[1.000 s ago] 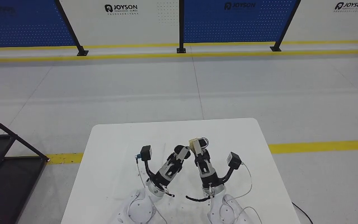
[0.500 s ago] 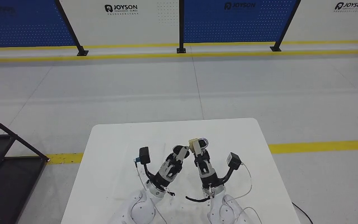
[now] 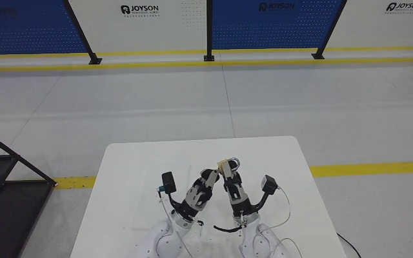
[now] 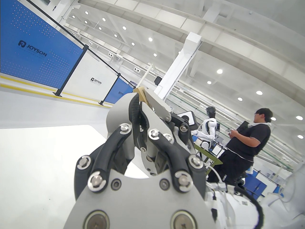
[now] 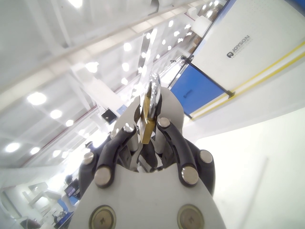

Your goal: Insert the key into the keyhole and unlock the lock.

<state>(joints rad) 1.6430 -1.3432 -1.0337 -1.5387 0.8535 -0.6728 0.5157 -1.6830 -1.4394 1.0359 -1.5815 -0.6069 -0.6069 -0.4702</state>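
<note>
While the right fingers [image 5: 171, 106] stay clamped on the brass padlock [image 5: 146, 125], held up off the worktop [image 3: 129, 193] in the lower middle of the top view, the left arm [image 3: 193, 197] has only twisted its wrist a touch, tips still right beside the padlock. The left fingers [image 4: 119, 113] look pressed together, but I can't make out the key between them. Reads like fine alignment, so not unlocked yet imo.

White table [image 3: 129, 168]: rectangular, rounded far corners, plain matte top. Near edge cut off at bottom of top view. Stands on pale grey floor [image 3: 226, 97]. Yellow floor line [image 3: 355, 169] shows at both left and right sides of table. Black frame [image 3: 19, 174] on floor left of table, apart from it.
</note>
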